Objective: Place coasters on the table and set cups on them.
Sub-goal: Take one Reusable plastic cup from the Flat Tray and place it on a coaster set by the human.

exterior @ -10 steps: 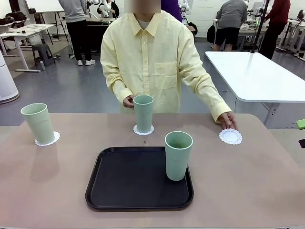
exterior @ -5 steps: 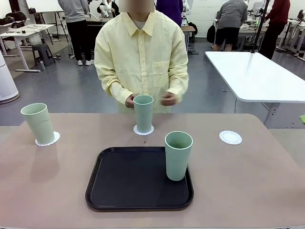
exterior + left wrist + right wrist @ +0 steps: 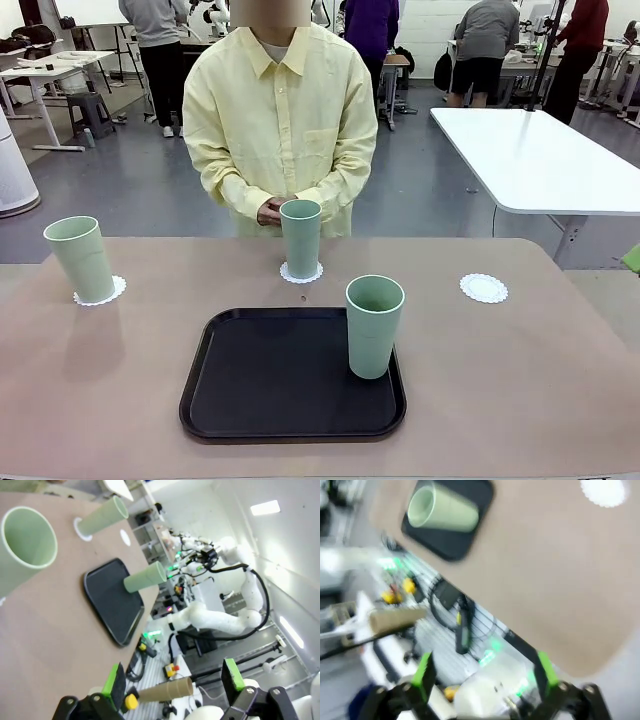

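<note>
Since a second ago the person's hand has left the right coaster [image 3: 484, 288] and drawn back; both hands [image 3: 270, 211] now meet behind the middle cup [image 3: 301, 237]. That coaster lies bare on the tabletop [image 3: 500, 380], well apart from every cup. The left cup [image 3: 81, 258] stands on the left coaster [image 3: 100, 291], and the middle cup stands on the middle coaster [image 3: 301, 272]. The third cup [image 3: 374, 326] stands upright at the right side of the black tray [image 3: 260, 380]. The left tool [image 3: 173, 675] is spread with nothing between its fingers. The right tool [image 3: 484, 671] is spread too, though its view is blurred.

Pale mint-green cups [image 3: 374, 325], white lacy-edged coasters [image 3: 484, 288], black tray [image 3: 270, 385], beige-brown table [image 3: 520, 385], person's pale yellow shirt [image 3: 280, 120].
</note>
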